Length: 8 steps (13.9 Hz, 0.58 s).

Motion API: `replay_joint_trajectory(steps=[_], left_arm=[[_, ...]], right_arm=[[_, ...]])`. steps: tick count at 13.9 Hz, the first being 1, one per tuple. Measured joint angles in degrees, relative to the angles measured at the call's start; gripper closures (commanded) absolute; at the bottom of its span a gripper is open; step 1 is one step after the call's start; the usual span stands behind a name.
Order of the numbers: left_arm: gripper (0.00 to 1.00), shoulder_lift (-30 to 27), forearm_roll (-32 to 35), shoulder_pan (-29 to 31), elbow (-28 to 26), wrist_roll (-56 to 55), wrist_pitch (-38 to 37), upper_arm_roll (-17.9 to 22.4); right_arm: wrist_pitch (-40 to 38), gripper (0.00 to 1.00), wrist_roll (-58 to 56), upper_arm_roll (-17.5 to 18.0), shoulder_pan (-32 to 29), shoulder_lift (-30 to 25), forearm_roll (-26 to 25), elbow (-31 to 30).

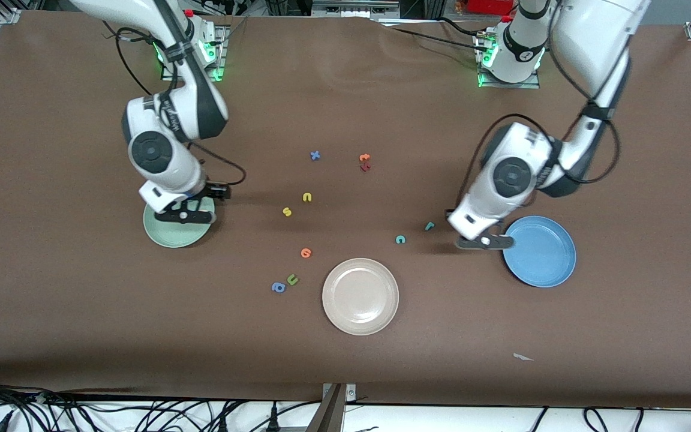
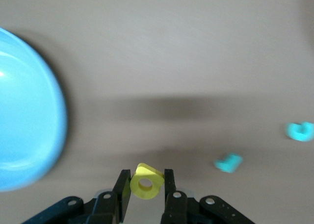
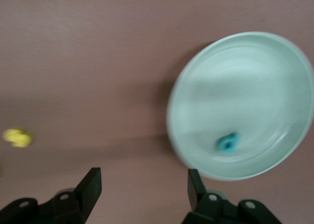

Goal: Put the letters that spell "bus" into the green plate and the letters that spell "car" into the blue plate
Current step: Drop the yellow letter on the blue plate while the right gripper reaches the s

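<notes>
The brown table (image 1: 81, 312) carries three plates and a scatter of foam letters. Clock directions below refer to the front view, twelve o'clock toward the robot bases.

Plates: The beige plate (image 1: 360, 296) sits nearest the front camera, at mid-table. The blue plate (image 1: 546, 258) lies toward the left arm's end, at about two o'clock from the beige plate; no letter shows on its visible surface. The green plate (image 1: 168, 237) lies toward the right arm's end, at about ten o'clock from the beige plate. The right wrist view shows the teal b (image 3: 227, 142) lying inside it.

Grippers: The left gripper (image 1: 484, 242) hangs over the table at the nine o'clock edge of the blue plate, its fingers clenched on the yellow a (image 2: 145, 182). The right gripper (image 1: 185, 215) is over the green plate, fingers released and spread wide, with nothing between them.

Loose letters: The teal r (image 1: 430, 226) and teal c (image 1: 400, 239) lie on the table at nine o'clock from the left gripper, the c nearer the camera. The yellow u (image 1: 307, 197) and yellow s (image 1: 287, 211) lie near mid-table, at about eleven o'clock from the beige plate. Also present: a blue x (image 1: 315, 155), two orange-red letters (image 1: 364, 161) touching, an orange letter (image 1: 306, 252), a green u (image 1: 292, 279) and a blue a (image 1: 278, 287) side by side.
</notes>
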Motion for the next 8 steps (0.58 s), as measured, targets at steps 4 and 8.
replay_joint_trajectory(steps=[4,8], left_arm=[[0.76,-0.1,0.0,8.7,0.2,12.9,0.0,0.4],[0.0,0.4,0.5,13.4,0.5,19.7,0.1,0.6]], right_arm=[[3.5,0.23,13.7,3.9,0.7,3.9,6.6,3.3],[11.8,0.26,25.3,4.4,3.1,9.2,7.1,4.1]])
